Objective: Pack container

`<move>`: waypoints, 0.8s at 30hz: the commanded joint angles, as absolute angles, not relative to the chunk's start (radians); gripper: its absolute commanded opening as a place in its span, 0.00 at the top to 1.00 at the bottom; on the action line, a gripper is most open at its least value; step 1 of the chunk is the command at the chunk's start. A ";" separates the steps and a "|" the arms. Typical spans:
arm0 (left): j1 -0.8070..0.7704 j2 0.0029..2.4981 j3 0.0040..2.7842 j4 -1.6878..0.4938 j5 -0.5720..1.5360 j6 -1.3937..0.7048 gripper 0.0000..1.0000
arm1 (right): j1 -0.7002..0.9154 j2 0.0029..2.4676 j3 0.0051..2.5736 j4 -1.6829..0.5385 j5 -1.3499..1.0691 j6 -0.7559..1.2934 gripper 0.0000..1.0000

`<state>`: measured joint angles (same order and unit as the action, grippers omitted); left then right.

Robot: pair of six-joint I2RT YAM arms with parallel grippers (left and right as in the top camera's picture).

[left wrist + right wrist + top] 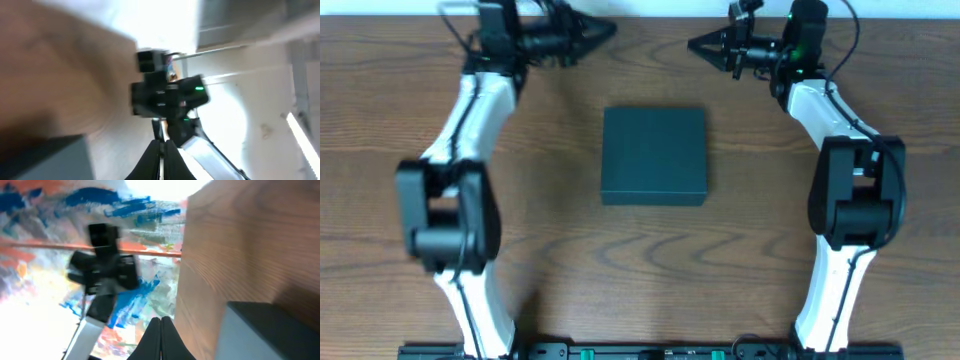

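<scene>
Pressed together into a single wedge at the bottom of its own wrist view, the left gripper (161, 150) holds nothing; the right gripper (161, 330) is likewise squeezed shut on empty air. From overhead both sit at the far edge of the wooden table (550, 230), tips pointing at each other with a gap between them, and each wrist camera looks straight at the opposite arm. The container (653, 156) lies flat near the middle of the table, lid closed, well apart from both grippers and roughly midway between the two arms. Only a dark corner of it shows in each blurred wrist view.

Several risks follow from this layout. Both arms must swing inward toward the same box, so a simultaneous approach could knock the wrists together. The jaws would have to part before anything can be pinched; a shut tip driven at the flap would probably shove the light cardboard across the smooth wood rather than lift it. Which side the lid hinges on cannot be made out from above, so prying at the wrong edge might crease it or tip the box.
</scene>
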<state>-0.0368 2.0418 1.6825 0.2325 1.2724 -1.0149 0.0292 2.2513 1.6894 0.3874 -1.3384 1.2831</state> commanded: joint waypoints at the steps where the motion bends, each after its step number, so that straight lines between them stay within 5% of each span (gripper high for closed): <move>1: -0.010 1.887 1.707 0.233 1.283 -0.968 0.94 | 0.029 2.098 1.702 0.415 -1.369 1.284 0.98; 4: 0.006 1.789 1.707 0.166 1.255 -0.928 0.94 | 0.041 1.988 1.702 0.414 -1.361 1.221 0.98; 9: 0.014 1.621 1.707 -0.265 1.002 -0.705 0.94 | 0.043 1.827 1.702 0.379 -1.324 1.194 0.98; 13: 0.009 1.479 1.707 -0.559 0.746 -0.512 0.94 | 0.036 1.690 1.702 0.057 -1.185 0.965 0.98; 18: 0.005 1.337 1.707 -0.775 0.448 -0.320 0.94 | 0.081 1.514 1.702 -0.606 -0.676 0.526 0.96; 24: -0.008 1.340 1.697 -1.049 0.156 -0.246 0.94 | 0.234 1.432 1.702 -0.967 -0.007 0.381 0.97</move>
